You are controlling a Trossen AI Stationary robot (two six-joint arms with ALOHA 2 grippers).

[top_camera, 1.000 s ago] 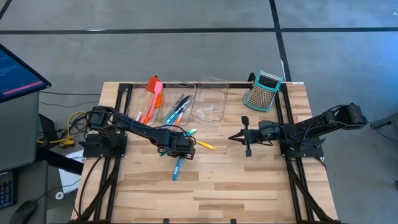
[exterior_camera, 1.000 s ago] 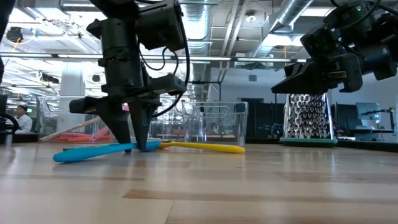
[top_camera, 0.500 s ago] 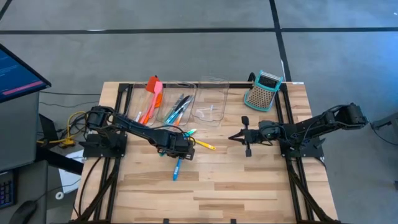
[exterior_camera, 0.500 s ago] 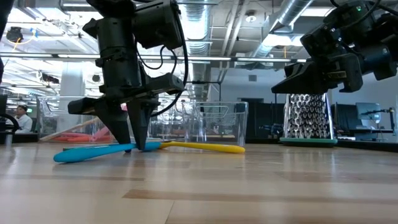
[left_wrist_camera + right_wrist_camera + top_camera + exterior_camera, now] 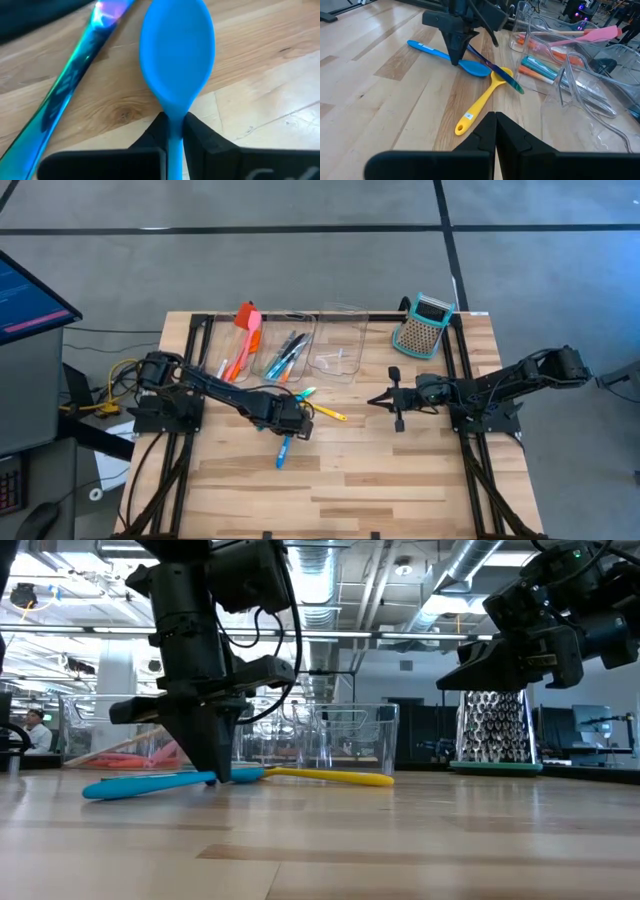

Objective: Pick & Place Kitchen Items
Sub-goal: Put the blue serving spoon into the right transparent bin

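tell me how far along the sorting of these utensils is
Partly done. Several utensils already sit in the clear bins, including an orange spatula. In hand: the left gripper is shut on the blue spoon, which lies on the table. Left: that spoon, the yellow spoon and an iridescent teal piece beside it. The right gripper waits shut, mid-table.

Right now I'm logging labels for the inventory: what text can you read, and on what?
No text reads.
Yellow spoon: white sticker near the handle end, print too small.
Blue spoon: pale mark on the handle, illegible.
Monitor at the table's left: lines on screen, too blurred.
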